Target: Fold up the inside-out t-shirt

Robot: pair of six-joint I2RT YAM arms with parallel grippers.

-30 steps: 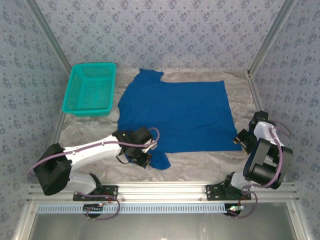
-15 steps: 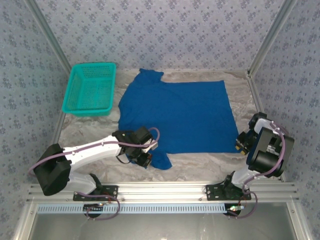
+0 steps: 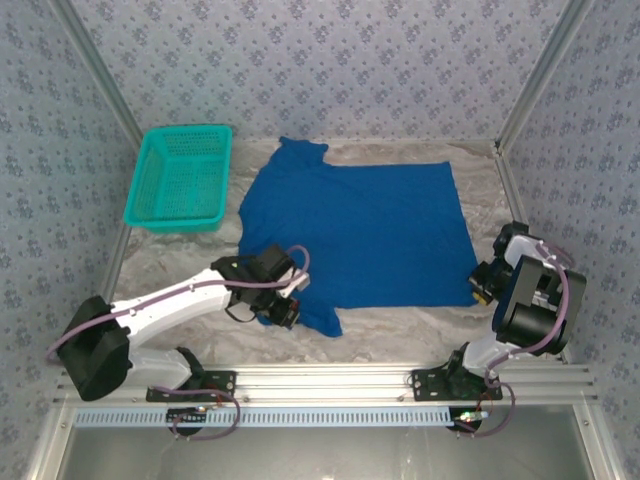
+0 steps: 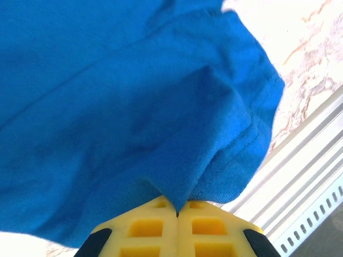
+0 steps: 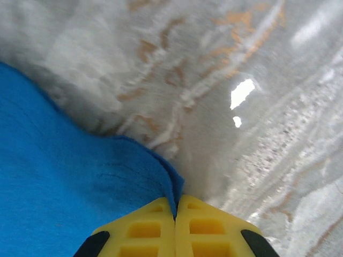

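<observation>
A counter (image 3: 400, 322) of pale marbled stone, grey with some orange veins, is seen inside a booth. The booth is closed on three sides by walls (image 3: 330, 60) papered in a small blue-grey flower pattern. An aluminium rail (image 3: 330, 380) runs along the near edge. A teal mesh basket (image 3: 180, 178) is placed at the far left corner, apart from the cloth.

The inside-out t-shirt (image 3: 360, 235) is spread flat in the middle of the counter, between the basket and the right wall. Its long axis is laid from left to right. One sleeve is pointed toward the far wall and the other toward the near rail, both at the left end, so the straight hem is turned to the right.

The left end effector (image 4: 177, 209) is closed on a pinched fold of the near sleeve, with the yellow fingers pressed together. The right end effector (image 5: 175, 206) is closed as well, and the near right corner of the hem is caught between its fingers (the cloth edge is seen going into the seam between them).

The neck opening cannot be made out from above. In the top view the fingertips of the left arm are covered by its own wrist, and in the wrist views the shirt is cut off by the frame.
</observation>
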